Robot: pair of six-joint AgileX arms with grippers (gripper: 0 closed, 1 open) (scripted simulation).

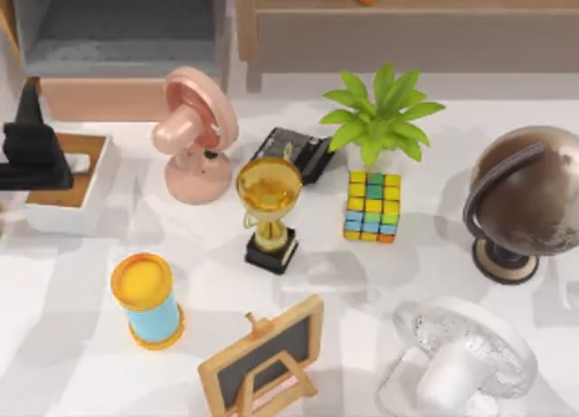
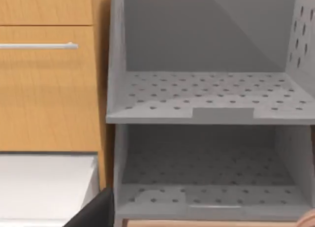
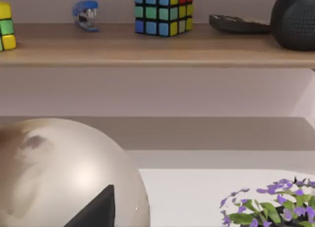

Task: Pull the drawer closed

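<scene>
- The drawer [image 1: 118, 51] sits at the far left of the bench [image 1: 362, 272], pulled out, its sides white, with brown showing between them.
- From the left wrist view, the drawer [image 2: 206, 192] shows white at the lower left, and the two perforated grey tiers of the rack beside it are bare.
- The left gripper [image 1: 32, 146] hangs over the drawer; whether its jaws are released or clenched cannot be told from here.
- A pink fan [image 1: 194, 132] stands right of the drawer front, close by it.
- A gold trophy [image 1: 270, 209] stands mid-bench, a colour cube [image 1: 372, 206] to its right with a potted green plant [image 1: 380, 118] behind the cube.
- A brown globe [image 1: 525, 200] takes the right edge, and the right wrist view looks across it [image 3: 59, 173].
- Near the front sit a yellow-lidded blue canister [image 1: 147, 299], a small chalkboard easel [image 1: 262, 358] and a white fan [image 1: 466, 358].
- The long wooden shelf unit [image 3: 157, 45] carries another colour cube [image 3: 163, 11], a blue stapler [image 3: 86, 14] and a dark round pot [image 3: 295, 20].
</scene>
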